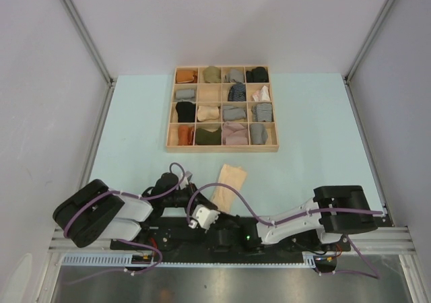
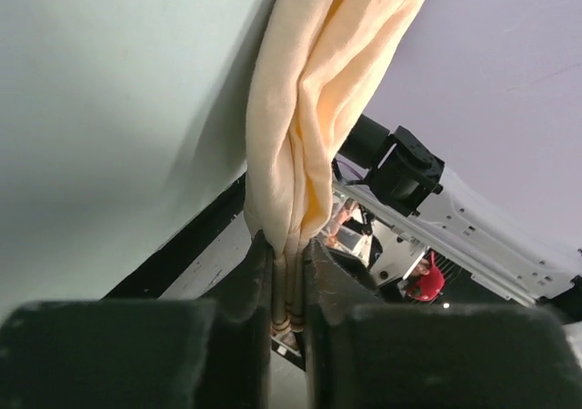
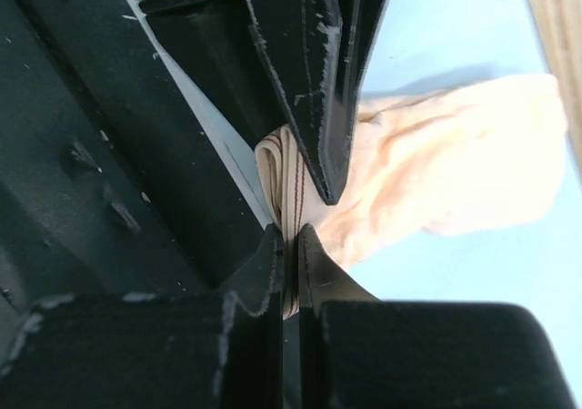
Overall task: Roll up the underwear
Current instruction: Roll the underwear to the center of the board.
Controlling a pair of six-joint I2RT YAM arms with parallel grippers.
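A pale cream underwear (image 1: 230, 177) lies stretched on the light blue table in front of the tray, its near end lifted at the arms' bases. My left gripper (image 2: 288, 277) is shut on the striped waistband of this underwear (image 2: 314, 91), which hangs bunched from the jaws. My right gripper (image 3: 293, 262) is shut on the same waistband, right beside the left one's black fingers (image 3: 320, 109). The rest of the underwear (image 3: 446, 168) spreads away over the table. Both grips sit at the table's near edge, over the black base rail.
A wooden tray (image 1: 222, 148) with several compartments stands at the back centre, holding rolled cloth bundles in orange, black, grey, olive and striped. Metal frame posts line both table sides. The black base rail (image 1: 202, 246) runs along the near edge.
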